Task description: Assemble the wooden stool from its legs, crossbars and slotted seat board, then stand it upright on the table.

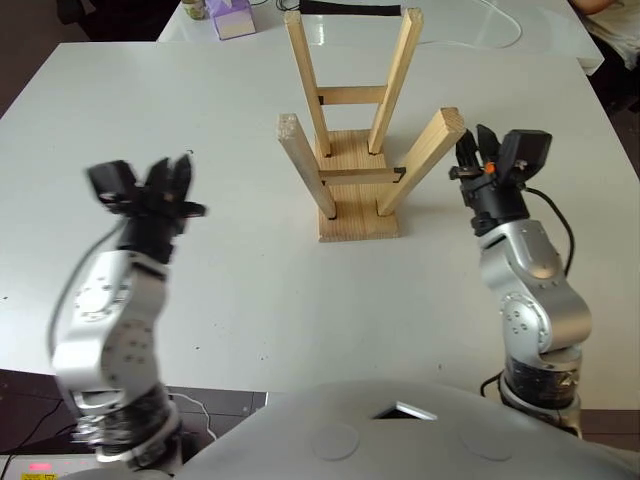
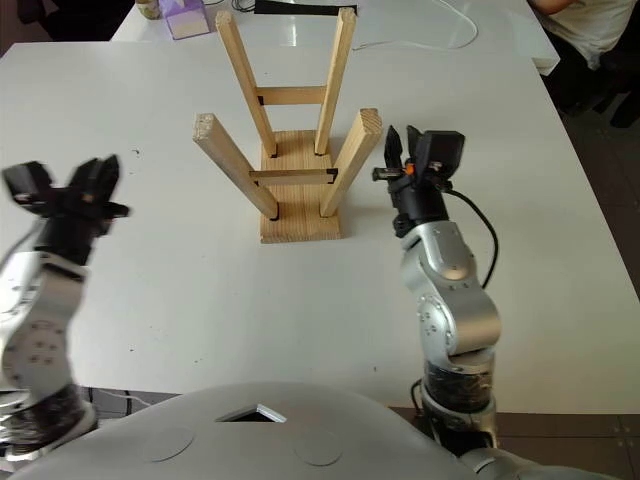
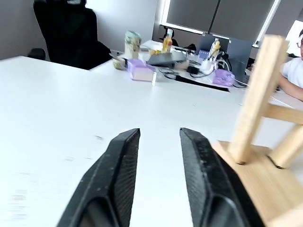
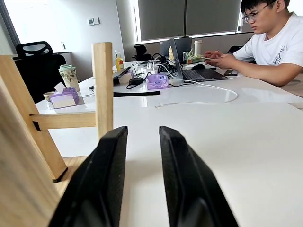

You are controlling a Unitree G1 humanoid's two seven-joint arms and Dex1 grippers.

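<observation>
The wooden stool rests upside down in the middle of the white table, seat board flat on the tabletop. Its legs splay upward, joined by crossbars. My left gripper hovers open well to the left of the stool, nothing between its fingers. My right gripper stands open just right of the near right leg, close to it without touching. The right wrist view shows a leg just beyond the open fingers.
A purple tissue box and a jar sit on a second table behind. A black strip lies past the stool's far legs. A white cable curls at the back right. Bare tabletop surrounds the stool.
</observation>
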